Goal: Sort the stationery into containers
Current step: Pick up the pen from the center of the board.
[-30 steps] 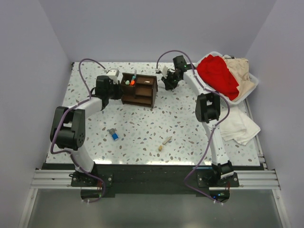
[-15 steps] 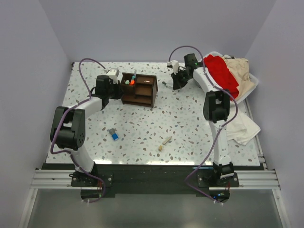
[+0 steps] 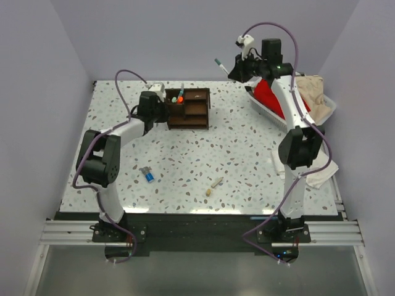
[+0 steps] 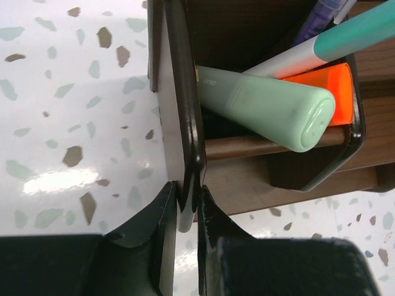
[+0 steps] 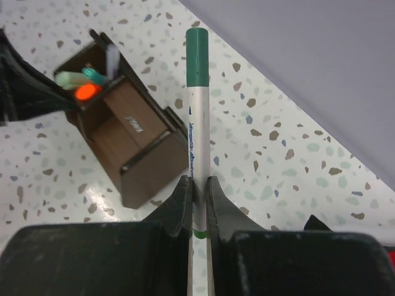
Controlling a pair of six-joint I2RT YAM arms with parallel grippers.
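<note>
The dark brown wooden organiser stands at the back of the table. My left gripper is shut on its left wall. Its rear cubby holds a pale green marker, an orange-capped marker, a teal-tipped pen and a dark blue pen. My right gripper is raised high at the back right and shut on a white pen with a green cap, seen also in the top view. A stubby blue-grey cylinder and tan bits lie on the table in front.
A white basket of red and beige cloth stands at the back right. A white folded cloth lies at the right edge. Walls close in the back and both sides.
My right gripper lifted the green-capped pen from the table and rose up and right. My left gripper shifted the organiser to the right and turned it.
</note>
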